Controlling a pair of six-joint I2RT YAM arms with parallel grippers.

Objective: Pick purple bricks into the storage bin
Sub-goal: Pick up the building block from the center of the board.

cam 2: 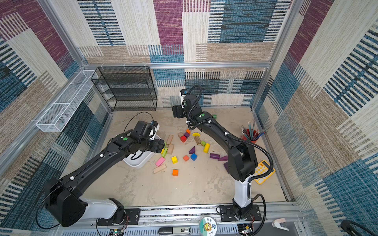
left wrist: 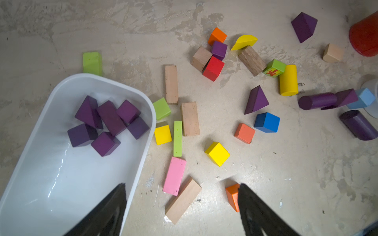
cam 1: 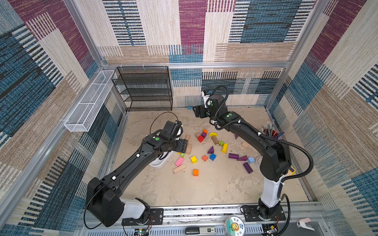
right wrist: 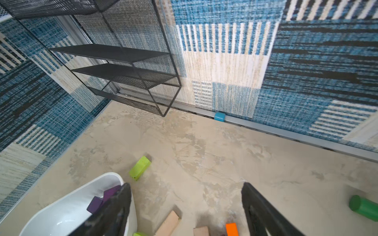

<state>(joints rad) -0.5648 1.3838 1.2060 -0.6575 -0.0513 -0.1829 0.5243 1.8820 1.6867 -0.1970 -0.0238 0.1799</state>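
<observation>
White storage bin point(left wrist: 61, 183), long axis askew, purple bricks point(left wrist: 110, 120) at one end; left claw point(left wrist: 182, 186), right claw point(right wrist: 186, 185) apart, empty.

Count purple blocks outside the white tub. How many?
6: purple cube beside the red block; wedge near the red cup; triangle beside the blue cube; long cylinder touching a second wedge; fat cylinder nearby. Others may be hidden.

You get bright, even light from above; shadows on the worktop point(cam 1: 204, 190) are short and soft. Glare streaks the bare floor of the storage bin point(left wrist: 61, 183) in the left wrist view. Both top views bow at their edges. The right wrist view is fairly sharp, its wall point(right wrist: 306, 61) clear.
</observation>
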